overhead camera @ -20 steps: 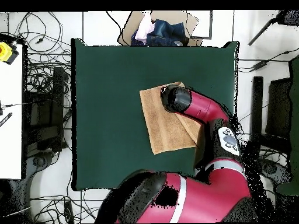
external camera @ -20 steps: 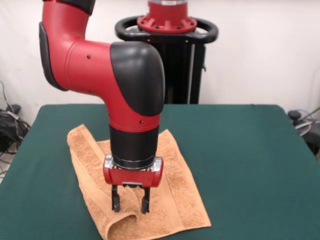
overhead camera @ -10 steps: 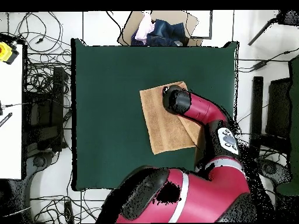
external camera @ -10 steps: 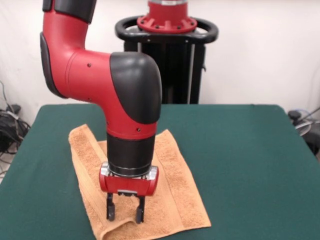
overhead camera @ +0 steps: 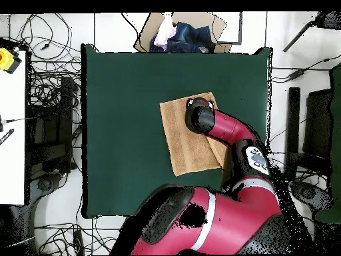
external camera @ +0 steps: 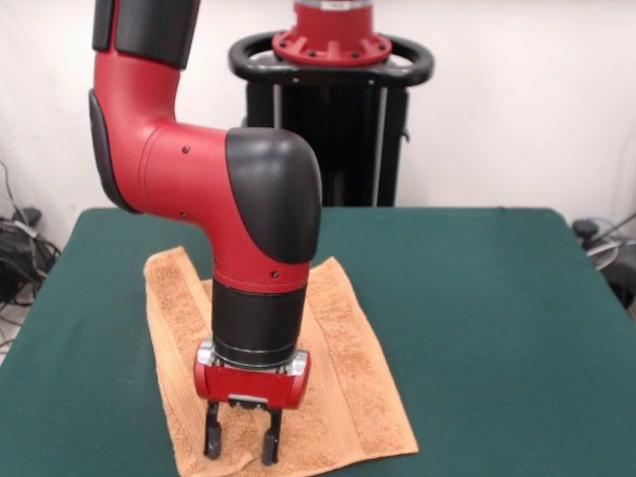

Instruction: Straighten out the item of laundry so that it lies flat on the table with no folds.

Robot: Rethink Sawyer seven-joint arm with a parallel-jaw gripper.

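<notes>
The item of laundry (external camera: 350, 370), a peach terry towel with a woven band along one side, lies spread on the green table (external camera: 497, 318), left of centre and turned at a slant. My gripper (external camera: 239, 447) points straight down over the towel's near edge. It is open, the fingertips (external camera: 212, 444) at or just above the cloth and nothing between them. In the overhead view the towel (overhead camera: 178, 140) shows as a flat rectangle on the table (overhead camera: 120, 120). The arm's wrist (overhead camera: 201, 117) covers the towel's far right corner and hides the gripper.
An open cardboard box (overhead camera: 181, 33) holding clothes sits beyond the table's far edge in the overhead view. Cables (overhead camera: 50, 100) and a white bench (overhead camera: 12, 127) lie off the left side. The red arm (overhead camera: 233, 133) reaches across the towel's right part.
The gripper has moved down and toward the towel's near edge. The raised fold at the towel's near left corner has gone flat. The fingers stayed apart.
</notes>
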